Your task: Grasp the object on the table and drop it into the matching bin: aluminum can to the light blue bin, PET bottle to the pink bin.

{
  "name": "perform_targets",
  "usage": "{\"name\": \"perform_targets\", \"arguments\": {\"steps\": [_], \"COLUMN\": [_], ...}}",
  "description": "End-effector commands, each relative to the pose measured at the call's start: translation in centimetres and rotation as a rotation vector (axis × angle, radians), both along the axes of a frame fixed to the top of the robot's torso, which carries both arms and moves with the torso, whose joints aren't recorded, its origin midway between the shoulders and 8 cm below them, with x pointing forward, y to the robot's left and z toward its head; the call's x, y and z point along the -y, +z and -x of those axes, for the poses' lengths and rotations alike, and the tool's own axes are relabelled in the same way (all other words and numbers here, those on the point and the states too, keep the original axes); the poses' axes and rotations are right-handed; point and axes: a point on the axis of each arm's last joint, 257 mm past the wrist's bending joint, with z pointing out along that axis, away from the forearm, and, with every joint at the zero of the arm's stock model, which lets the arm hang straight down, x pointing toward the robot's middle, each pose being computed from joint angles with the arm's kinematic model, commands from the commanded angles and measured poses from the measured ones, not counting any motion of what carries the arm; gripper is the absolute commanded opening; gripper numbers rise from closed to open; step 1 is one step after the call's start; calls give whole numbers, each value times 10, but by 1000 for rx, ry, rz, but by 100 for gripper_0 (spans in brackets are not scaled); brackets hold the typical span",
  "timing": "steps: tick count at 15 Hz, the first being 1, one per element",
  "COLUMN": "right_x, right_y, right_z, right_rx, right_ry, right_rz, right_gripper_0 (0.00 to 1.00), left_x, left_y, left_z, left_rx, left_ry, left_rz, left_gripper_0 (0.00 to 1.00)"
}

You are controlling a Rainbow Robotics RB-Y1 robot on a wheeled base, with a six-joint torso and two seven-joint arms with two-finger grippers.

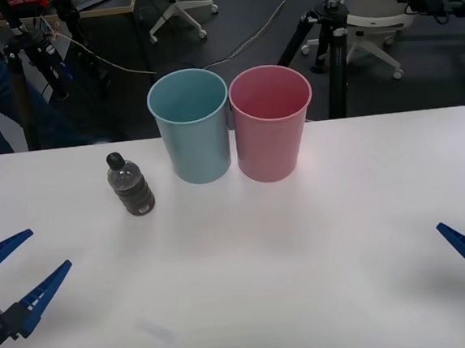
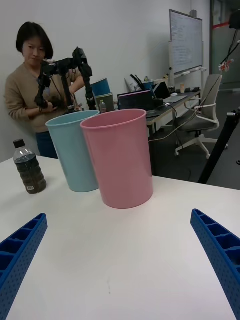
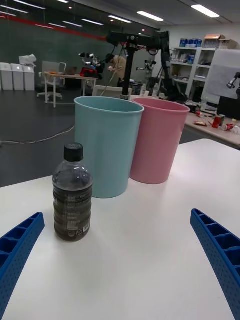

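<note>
The PET bottle (image 1: 130, 185) stands upright on the white table (image 1: 307, 281), left of the light blue bin (image 1: 192, 129). It is small and clear, with a black cap and dark contents. The pink bin (image 1: 271, 126) stands right beside the blue one, near the table's far edge. My left gripper (image 1: 49, 249) is open at the near left, short of the bottle. My right gripper (image 1: 455, 208) is open at the near right. The left wrist view has the bottle (image 3: 72, 200) close ahead of the left gripper (image 3: 117, 214), before the blue bin (image 3: 105, 145) and pink bin (image 3: 157, 140). From the right gripper (image 2: 118, 215), the pink bin (image 2: 120, 160) is nearest, with the blue bin (image 2: 75, 150) and bottle (image 2: 30, 170) beyond.
Behind the table's far edge stand a black tripod (image 1: 331, 43), office chairs (image 1: 369, 15) and more stands (image 1: 28, 70) on a dark floor. Bare tabletop stretches between my grippers and the bins.
</note>
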Motion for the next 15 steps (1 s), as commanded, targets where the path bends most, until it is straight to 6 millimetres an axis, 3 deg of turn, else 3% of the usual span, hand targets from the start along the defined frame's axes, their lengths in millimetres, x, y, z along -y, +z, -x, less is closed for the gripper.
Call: {"name": "perform_targets", "arguments": {"steps": [1, 5, 9, 12, 15], "right_x": [0, 0, 0, 0, 0], "right_y": [0, 0, 0, 0, 0], "right_z": [0, 0, 0, 0, 0], "right_rx": [0, 0, 0, 0, 0], "right_ry": [0, 0, 0, 0, 0], "right_rz": [0, 0, 0, 0, 0], "right_gripper_0": [100, 100, 100, 100, 100], "left_x": [6, 17, 9, 7, 17], "left_y": [-9, -21, -41, -50, -55], "left_z": [-2, -9, -19, -34, -47], "left_rx": [-10, 23, 28, 49, 53], "left_ry": [1, 2, 11, 23, 7], "left_rz": [2, -22, -60, -83, -77], "left_gripper_0": [100, 100, 100, 100, 100]}}
